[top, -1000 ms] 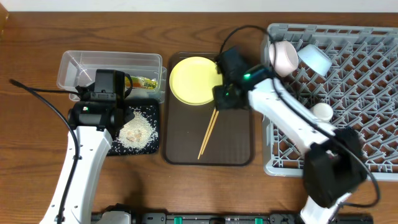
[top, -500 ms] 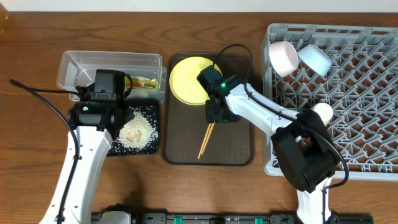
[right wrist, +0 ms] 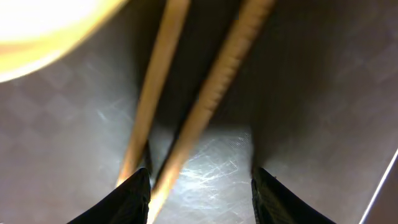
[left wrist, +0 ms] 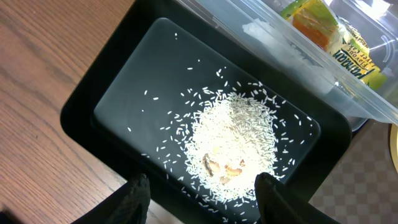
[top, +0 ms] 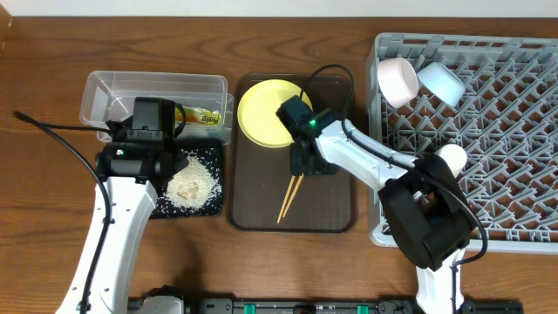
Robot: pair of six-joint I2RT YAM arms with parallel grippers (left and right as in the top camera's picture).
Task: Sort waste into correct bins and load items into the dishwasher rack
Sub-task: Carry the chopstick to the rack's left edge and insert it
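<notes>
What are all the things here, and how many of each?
table: 1, brown, under everything
dishwasher rack: 1, grey, right
white bowl: 1, white, rack corner
blue bowl: 1, light blue, beside white bowl
cup: 1, pale, in rack
brown tray: 1, dark brown, middle
plate: 1, yellow, on brown tray
chopsticks: 2, wooden, on brown tray
clear tub: 1, see-through, left
wrapper: 1, yellow-green, in clear tub
black tray: 1, black, beside clear tub
rice: 1 pile, white, in black tray
left gripper: 1, black, open over rice
right gripper: 1, black, open at chopsticks
</notes>
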